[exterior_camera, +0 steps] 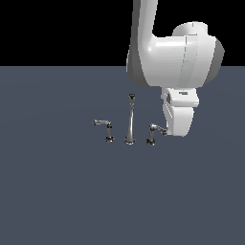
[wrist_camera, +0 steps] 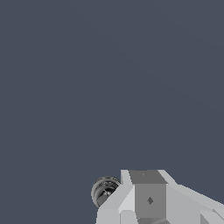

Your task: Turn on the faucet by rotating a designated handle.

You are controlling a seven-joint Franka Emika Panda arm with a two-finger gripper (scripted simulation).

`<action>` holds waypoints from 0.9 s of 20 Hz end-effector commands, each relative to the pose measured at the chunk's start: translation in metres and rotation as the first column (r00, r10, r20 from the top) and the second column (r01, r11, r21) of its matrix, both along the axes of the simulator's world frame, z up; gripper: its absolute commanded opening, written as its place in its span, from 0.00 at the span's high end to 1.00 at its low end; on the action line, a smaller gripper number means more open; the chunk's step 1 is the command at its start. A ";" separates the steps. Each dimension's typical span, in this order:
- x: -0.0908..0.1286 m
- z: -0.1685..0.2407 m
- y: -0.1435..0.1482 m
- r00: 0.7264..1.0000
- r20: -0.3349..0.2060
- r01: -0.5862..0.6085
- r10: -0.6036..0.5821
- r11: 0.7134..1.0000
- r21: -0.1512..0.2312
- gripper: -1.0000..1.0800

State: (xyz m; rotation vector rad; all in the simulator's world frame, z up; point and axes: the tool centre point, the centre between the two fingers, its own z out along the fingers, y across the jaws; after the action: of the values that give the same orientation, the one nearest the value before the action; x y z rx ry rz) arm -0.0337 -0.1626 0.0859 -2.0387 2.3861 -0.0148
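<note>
The faucet is a tiny chrome three-piece set on the dark floor in the exterior view, with a tall thin spout (exterior_camera: 130, 120) in the middle. The handle (exterior_camera: 154, 132) stands to the exterior view's right of the spout, its arm pointing right. The twin lever (exterior_camera: 104, 125) stands to the left, its arm pointing left. My gripper (exterior_camera: 171, 129) hangs low right beside the handle's arm tip, touching or nearly touching it. In the wrist view the fingers (wrist_camera: 148, 197) form one block with no gap, holding nothing. A round chrome part (wrist_camera: 104, 190) sits beside them.
The large white arm (exterior_camera: 172, 52) rises behind and above the faucet at the exterior view's right. A flat dark grey floor (exterior_camera: 62, 191) lies all around the set.
</note>
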 end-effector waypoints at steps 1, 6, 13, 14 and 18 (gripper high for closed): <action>-0.009 0.000 0.011 1.000 -0.007 -0.011 0.011 1.000 0.005 1.00; -0.013 0.000 0.013 1.000 -0.005 -0.001 0.001 1.000 0.002 1.00; -0.023 0.000 0.047 1.000 -0.007 -0.008 0.008 1.000 0.004 1.00; -0.025 0.000 0.052 1.000 -0.008 -0.008 0.009 1.000 0.004 1.00; -0.026 0.000 0.038 1.000 -0.007 0.025 -0.025 1.000 -0.002 1.00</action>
State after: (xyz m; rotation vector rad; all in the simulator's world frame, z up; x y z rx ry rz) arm -0.0612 -0.1297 0.0858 -2.0075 2.4214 -0.0120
